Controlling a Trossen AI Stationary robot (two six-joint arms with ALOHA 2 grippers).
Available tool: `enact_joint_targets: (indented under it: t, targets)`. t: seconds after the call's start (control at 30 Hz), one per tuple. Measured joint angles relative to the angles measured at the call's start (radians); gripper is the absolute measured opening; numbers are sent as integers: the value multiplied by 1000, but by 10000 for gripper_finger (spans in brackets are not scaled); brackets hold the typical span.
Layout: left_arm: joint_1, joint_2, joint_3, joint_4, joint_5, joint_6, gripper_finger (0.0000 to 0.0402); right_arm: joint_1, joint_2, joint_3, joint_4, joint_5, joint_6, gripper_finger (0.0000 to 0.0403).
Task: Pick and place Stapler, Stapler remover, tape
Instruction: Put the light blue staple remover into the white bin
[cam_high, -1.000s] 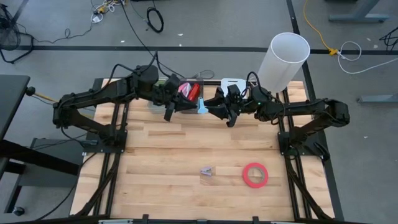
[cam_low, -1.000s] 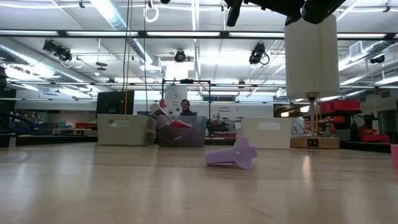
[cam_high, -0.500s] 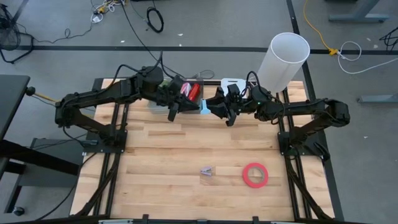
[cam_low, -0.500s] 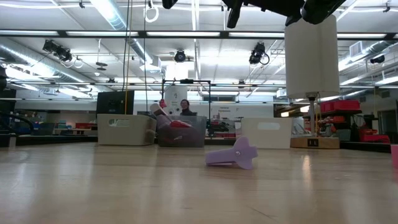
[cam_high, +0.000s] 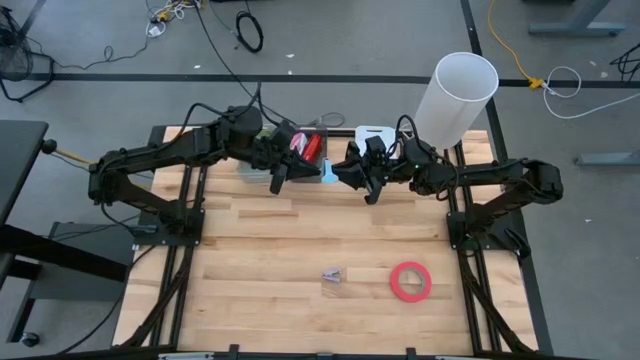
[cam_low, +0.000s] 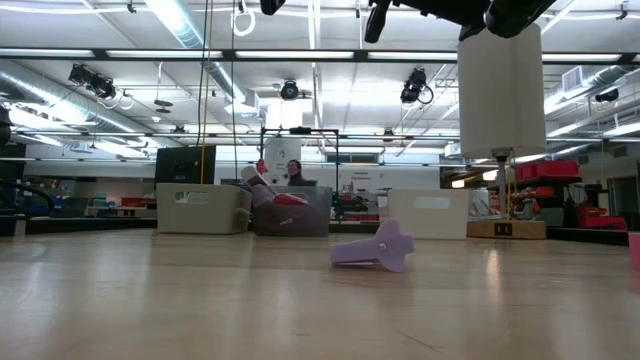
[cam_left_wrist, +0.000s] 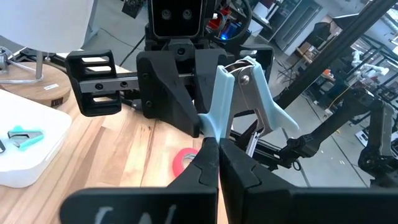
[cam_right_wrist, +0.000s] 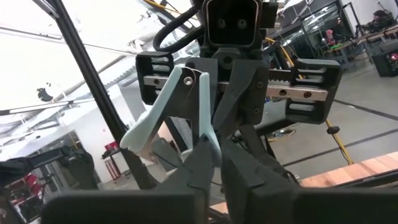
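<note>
Step in hand: a hand-over in the air of a light-blue staple remover, judged from both arms meeting at the far middle of the worktop.
Left pincer: clenched on one end of the light-blue staple remover, above the far edge, just right of the bins.
Right pincer: closed on the same staple remover from the opposite side, facing the left arm.
Remover's place: aloft between the two pincers, touching both, well above the wood.
Other task things: a red-pink tape roll lies flat near the front right; a lilac staple remover lies just left of it, apart from it.
Bins: a clear bin at the far edge holds a red stapler; a white tray carries another small blue remover.
Next move calls for: one pincer letting go before either arm pulls away, or the remover gets tugged between them.
Risk: a thin, springy handle may slip if released unevenly.
</note>
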Motion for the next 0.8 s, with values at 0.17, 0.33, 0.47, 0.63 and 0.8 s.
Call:
enact_joint_targets:
  t: [0.17,0.33,0.47,0.63,0.8]
  targets:
    - [0,0,0,0,4,1,2,0,-1,0,2,-9,-17,6]
    - [0,0,0,0,3,1,2,0,-1,0,1,-13,-20,5]
    - [0,0,0,0,3,2,6,0,-1,0,4,-13,-19,4]
    - [0,0,0,9,-6,2,54,0,2,0,33,-14,-19,2]
    - [-1,-6,0,8,-39,2,142,-1,3,0,44,-12,-19,2]
